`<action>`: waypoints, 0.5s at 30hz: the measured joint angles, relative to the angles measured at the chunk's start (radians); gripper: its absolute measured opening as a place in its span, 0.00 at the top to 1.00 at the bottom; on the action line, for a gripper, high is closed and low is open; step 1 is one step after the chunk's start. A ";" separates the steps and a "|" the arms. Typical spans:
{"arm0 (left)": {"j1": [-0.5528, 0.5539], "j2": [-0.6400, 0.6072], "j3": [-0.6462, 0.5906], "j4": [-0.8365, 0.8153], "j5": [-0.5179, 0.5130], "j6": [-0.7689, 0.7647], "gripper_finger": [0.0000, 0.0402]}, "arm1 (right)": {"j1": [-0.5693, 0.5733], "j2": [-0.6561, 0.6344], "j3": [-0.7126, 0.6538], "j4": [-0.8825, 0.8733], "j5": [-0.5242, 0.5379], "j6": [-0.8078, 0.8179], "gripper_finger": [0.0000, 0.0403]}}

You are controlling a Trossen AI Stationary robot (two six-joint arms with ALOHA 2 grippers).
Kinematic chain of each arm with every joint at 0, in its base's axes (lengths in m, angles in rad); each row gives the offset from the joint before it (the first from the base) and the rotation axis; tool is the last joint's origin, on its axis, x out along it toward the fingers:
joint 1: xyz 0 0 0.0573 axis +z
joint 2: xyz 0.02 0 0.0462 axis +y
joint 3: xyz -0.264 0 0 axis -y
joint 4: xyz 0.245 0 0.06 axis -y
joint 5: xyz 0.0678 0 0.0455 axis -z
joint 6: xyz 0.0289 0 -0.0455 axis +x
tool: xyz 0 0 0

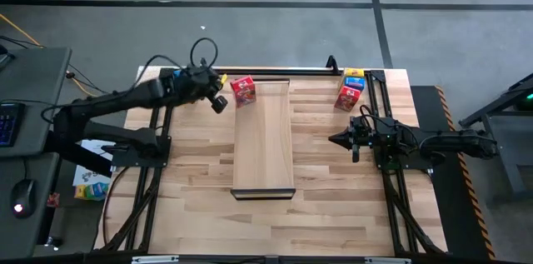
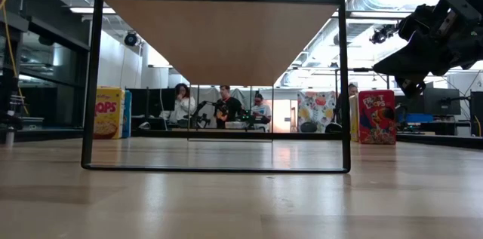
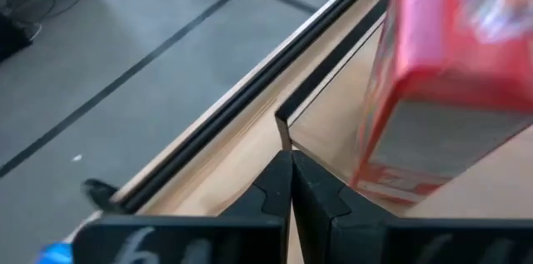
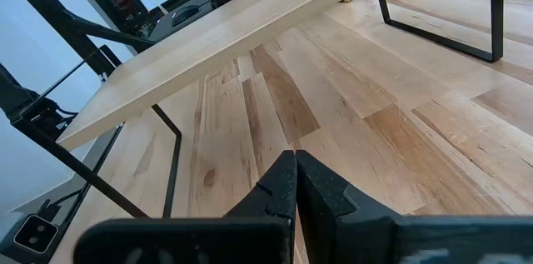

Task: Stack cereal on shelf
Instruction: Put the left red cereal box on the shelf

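red cereal box [image 1: 243, 92] stands on the shelf [image 1: 263, 143], at the board's far left corner, close to the edges. left claw [image 1: 219, 104] sits just beside that box, off the shelf's left edge; left wrist view shows its fingers [image 3: 275, 193] pressed together, holding nothing, box right ahead. right claw [image 1: 340, 140] waits over the surface [image 1: 200, 181] well to the right of the shelf, about mid-length; fingers [image 4: 283, 182] likewise pressed together, empty

remaining stock: three boxes in a group [image 1: 351, 89] (yellow, blue, red) on the surface right of the shelf's far end. low view shows more boxes behind the shelf frame; a yellow one [image 2: 109, 112] to its left

judgement: one box placed, the rest to go

risks:
- placed box is near the corner; a brush from the left claw could tip it or push it off the edge
- grouped boxes touch; pinching one may drag or topple a neighbour
- stacking later boxes off-centre on the first could bring the stack down
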State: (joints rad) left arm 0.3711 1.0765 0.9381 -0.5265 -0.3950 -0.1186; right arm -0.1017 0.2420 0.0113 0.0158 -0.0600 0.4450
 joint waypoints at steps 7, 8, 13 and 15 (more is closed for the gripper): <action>0.050 0.011 -0.262 0.459 0.142 0.032 1.00 | 0.000 0.000 0.000 0.000 0.000 0.000 1.00; 0.053 0.018 -0.274 0.494 0.156 0.042 1.00 | 0.000 0.000 0.000 0.000 0.000 0.000 1.00; 0.055 0.026 -0.290 0.548 0.210 0.063 1.00 | 0.000 0.000 0.000 0.000 0.000 0.000 1.00; 0.053 0.026 -0.290 0.548 0.217 0.069 1.00 | 0.000 0.000 0.000 0.000 0.000 0.000 1.00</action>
State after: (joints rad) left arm 0.4240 1.1027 0.6483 0.0219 -0.1782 -0.0499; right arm -0.1017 0.2419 0.0111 0.0156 -0.0597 0.4450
